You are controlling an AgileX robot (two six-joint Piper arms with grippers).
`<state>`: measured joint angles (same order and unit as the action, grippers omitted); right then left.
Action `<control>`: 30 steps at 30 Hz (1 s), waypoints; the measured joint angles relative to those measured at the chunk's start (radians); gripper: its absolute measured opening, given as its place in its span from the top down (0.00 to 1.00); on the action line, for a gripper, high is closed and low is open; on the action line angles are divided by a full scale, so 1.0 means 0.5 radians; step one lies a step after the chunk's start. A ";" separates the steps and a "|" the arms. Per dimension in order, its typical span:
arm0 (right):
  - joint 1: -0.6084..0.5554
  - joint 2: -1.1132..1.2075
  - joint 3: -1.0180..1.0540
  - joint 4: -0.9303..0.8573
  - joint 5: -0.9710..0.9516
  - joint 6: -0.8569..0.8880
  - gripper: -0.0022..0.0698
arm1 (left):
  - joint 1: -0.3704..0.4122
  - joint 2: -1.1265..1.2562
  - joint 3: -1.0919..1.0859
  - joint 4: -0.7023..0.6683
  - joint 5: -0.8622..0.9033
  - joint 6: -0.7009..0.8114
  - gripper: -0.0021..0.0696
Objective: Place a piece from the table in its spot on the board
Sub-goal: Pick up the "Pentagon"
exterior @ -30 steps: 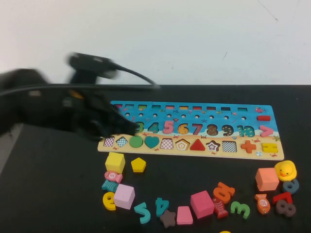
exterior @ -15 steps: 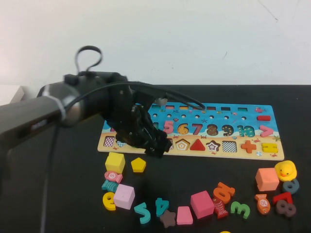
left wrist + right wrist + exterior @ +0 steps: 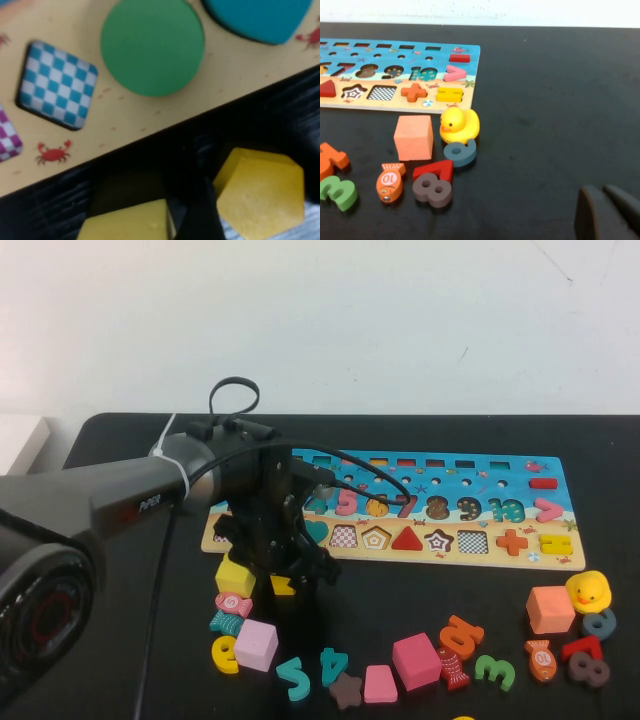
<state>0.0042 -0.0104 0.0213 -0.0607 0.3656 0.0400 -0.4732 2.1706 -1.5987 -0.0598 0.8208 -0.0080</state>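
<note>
The yellow pentagon piece (image 3: pixel 283 586) lies on the black table (image 3: pixel 120 640) just in front of the board (image 3: pixel 560 510), mostly hidden under my left gripper (image 3: pixel 287 575). In the left wrist view the pentagon (image 3: pixel 262 192) sits between the open fingers; one finger (image 3: pixel 195 212) stands between it and the yellow cube (image 3: pixel 125 225). The board's sandy band (image 3: pixel 125 125) shows a green circle (image 3: pixel 152 46) in its slot. The empty pentagon slot (image 3: pixel 376 537) is right of my left gripper. My right gripper (image 3: pixel 600 192) is shut and empty, low over bare table to the right of the board (image 3: pixel 395 50).
The yellow cube (image 3: pixel 235 577) touches the left side of my left gripper. A pink cube (image 3: pixel 256 644), several numbers and a magenta cube (image 3: pixel 415 660) lie along the front. An orange cube (image 3: pixel 549 609) and yellow duck (image 3: pixel 588 591) sit at the right.
My left arm has swung from over the board's left end toward the front and come down over the yellow pentagon. The pieces and the board have not moved.
</note>
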 joint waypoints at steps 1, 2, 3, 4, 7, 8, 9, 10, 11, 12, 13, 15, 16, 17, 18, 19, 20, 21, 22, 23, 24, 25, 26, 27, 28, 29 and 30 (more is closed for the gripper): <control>0.000 0.000 0.000 0.000 0.000 0.000 0.94 | 0.000 0.010 0.000 0.000 -0.008 -0.020 0.29; 0.000 0.000 0.000 0.000 0.000 0.000 0.94 | -0.003 0.013 0.000 0.000 -0.014 -0.037 0.29; 0.000 0.000 0.000 0.000 0.000 0.000 0.94 | -0.003 0.018 0.000 0.000 -0.025 -0.048 0.29; 0.000 0.000 0.000 0.000 0.000 0.000 0.94 | -0.003 0.018 0.000 0.000 -0.029 -0.056 0.29; 0.000 0.000 0.000 0.000 0.000 0.000 0.94 | -0.003 0.018 -0.004 0.000 -0.038 -0.082 0.29; 0.000 0.000 0.000 0.000 0.000 0.000 0.94 | -0.003 0.018 -0.004 0.000 -0.041 -0.089 0.29; 0.000 0.000 0.000 0.000 0.000 0.000 0.94 | -0.003 0.018 -0.008 0.000 -0.041 -0.103 0.30; 0.000 0.000 0.000 0.000 0.000 0.000 0.94 | -0.003 0.018 -0.013 0.000 -0.041 -0.108 0.31; 0.000 0.000 0.000 0.000 0.000 0.000 0.94 | -0.003 0.018 -0.013 0.000 -0.041 -0.114 0.32; 0.000 0.000 0.000 0.000 0.000 0.000 0.94 | -0.003 0.018 -0.016 0.000 -0.041 -0.118 0.35; 0.000 0.000 0.000 0.000 0.000 0.000 0.94 | -0.003 0.018 -0.016 0.000 -0.041 -0.127 0.39; 0.000 0.000 0.000 0.000 0.000 0.000 0.94 | -0.003 0.018 -0.016 0.000 -0.043 -0.145 0.47; 0.000 0.000 0.000 0.000 0.000 0.000 0.94 | -0.003 0.018 -0.016 0.000 -0.049 -0.153 0.52; 0.000 0.000 0.000 0.000 0.000 0.000 0.94 | -0.003 0.018 -0.016 0.000 -0.055 -0.162 0.54; 0.000 0.000 0.000 0.000 0.000 0.000 0.94 | -0.003 0.018 -0.016 0.000 -0.059 -0.167 0.54; 0.000 0.000 0.000 0.000 0.000 0.000 0.94 | -0.003 0.018 -0.016 0.000 -0.062 -0.172 0.54; 0.000 0.000 0.000 0.000 0.000 0.000 0.94 | -0.003 0.018 -0.016 0.000 -0.064 -0.175 0.54; 0.000 0.000 0.000 0.000 0.000 0.000 0.94 | -0.003 0.018 -0.016 0.000 -0.064 -0.179 0.54; 0.000 0.000 0.000 0.000 0.000 0.000 0.94 | -0.003 0.018 -0.016 -0.005 -0.064 -0.183 0.54; 0.000 0.000 0.000 0.000 0.000 0.000 0.94 | -0.003 0.018 -0.021 -0.008 -0.060 -0.187 0.54; 0.000 0.000 0.000 0.000 0.000 0.000 0.94 | -0.003 0.018 -0.035 -0.013 -0.041 -0.187 0.54; 0.000 0.000 0.000 0.000 0.000 0.000 0.94 | -0.003 0.018 -0.056 -0.031 -0.018 -0.191 0.54; 0.000 0.000 0.000 0.000 0.000 0.000 0.94 | -0.003 0.018 -0.080 -0.051 0.007 -0.191 0.54; 0.000 0.000 0.000 0.000 0.000 0.000 0.94 | -0.003 0.018 -0.116 -0.073 0.037 -0.186 0.54; 0.000 0.000 0.000 0.000 0.000 0.000 0.94 | -0.003 0.018 -0.155 -0.096 0.056 -0.168 0.54; 0.000 0.000 0.000 0.000 0.000 0.000 0.94 | -0.003 0.018 -0.189 -0.120 0.068 -0.151 0.54; 0.000 0.000 0.000 0.000 0.000 0.000 0.94 | -0.003 0.018 -0.232 -0.154 0.072 -0.130 0.54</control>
<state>0.0042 -0.0104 0.0213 -0.0607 0.3656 0.0400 -0.4746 2.1794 -1.7149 -0.1366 0.8567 -0.0730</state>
